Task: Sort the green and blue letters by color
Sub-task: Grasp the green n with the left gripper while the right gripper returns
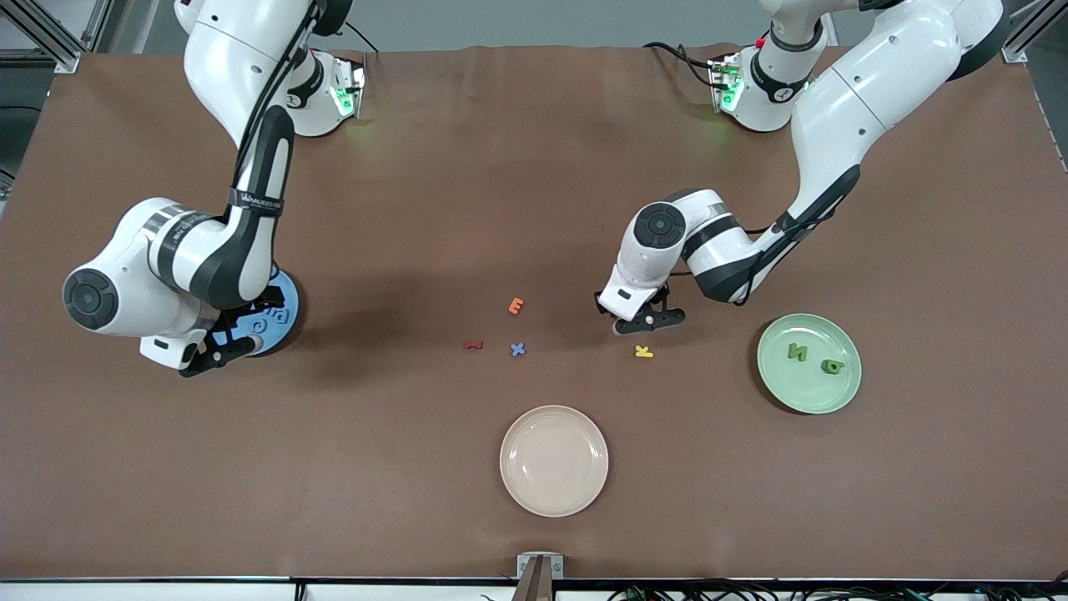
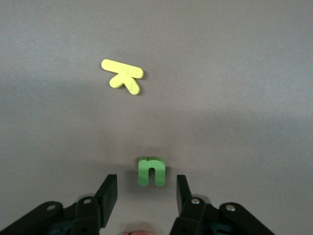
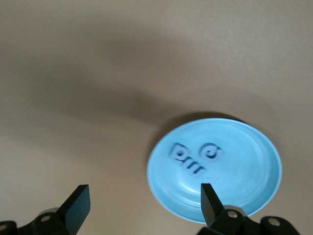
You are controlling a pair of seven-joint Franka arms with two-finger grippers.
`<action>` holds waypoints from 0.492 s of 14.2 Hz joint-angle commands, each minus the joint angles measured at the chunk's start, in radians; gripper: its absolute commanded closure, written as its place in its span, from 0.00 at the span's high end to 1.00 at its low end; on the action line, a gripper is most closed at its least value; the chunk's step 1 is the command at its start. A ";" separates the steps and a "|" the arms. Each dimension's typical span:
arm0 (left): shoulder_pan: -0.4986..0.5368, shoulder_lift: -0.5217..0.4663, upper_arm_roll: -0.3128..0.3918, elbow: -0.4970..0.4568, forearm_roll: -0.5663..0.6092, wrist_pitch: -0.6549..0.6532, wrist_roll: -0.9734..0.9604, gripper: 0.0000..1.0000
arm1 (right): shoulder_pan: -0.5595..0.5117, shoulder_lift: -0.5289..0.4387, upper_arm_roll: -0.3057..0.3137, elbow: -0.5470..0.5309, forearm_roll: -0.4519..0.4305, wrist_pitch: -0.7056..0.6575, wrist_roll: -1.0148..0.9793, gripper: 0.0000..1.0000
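A green letter n lies flat on the brown table just ahead of my left gripper. That gripper is open, its fingers apart on either side and not touching the letter. In the front view this gripper hides the letter. Two green letters lie in the green plate. A blue letter X lies mid-table. Blue letters lie in the blue plate. My right gripper hangs open and empty over that plate's edge.
A yellow K lies just nearer the front camera than the left gripper. An orange E and a dark red letter lie beside the blue X. A pinkish plate with nothing in it sits near the front edge.
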 commanded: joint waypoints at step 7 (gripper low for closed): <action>-0.076 0.003 0.092 0.003 0.038 0.059 -0.004 0.44 | 0.098 -0.005 0.016 0.147 0.004 -0.065 0.513 1.00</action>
